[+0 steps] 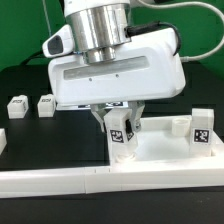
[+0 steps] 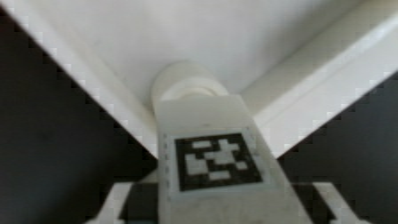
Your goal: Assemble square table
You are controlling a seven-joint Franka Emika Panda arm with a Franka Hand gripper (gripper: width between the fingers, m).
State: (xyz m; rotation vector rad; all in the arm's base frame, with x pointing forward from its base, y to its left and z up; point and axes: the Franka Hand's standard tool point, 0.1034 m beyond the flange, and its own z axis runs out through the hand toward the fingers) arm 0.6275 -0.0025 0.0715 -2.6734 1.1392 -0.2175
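Observation:
The square table top (image 1: 160, 152) lies flat and white near the front, with one leg post (image 1: 200, 127) standing upright on its corner at the exterior view's right. My gripper (image 1: 119, 122) hangs over the top, its jaws closed on a second tagged leg post (image 1: 122, 132) that stands upright on the top. In the wrist view this leg post (image 2: 214, 140) fills the middle between my fingers (image 2: 125, 200), with the top's white surface (image 2: 107, 40) behind it. Two more leg posts (image 1: 17, 105) (image 1: 46, 103) lie on the black table at the exterior view's left.
The long white L-shaped rail (image 1: 60, 182) runs along the front edge, just in front of the table top. A small white piece (image 1: 2, 140) shows at the exterior view's left edge. A green backdrop stands behind the black table.

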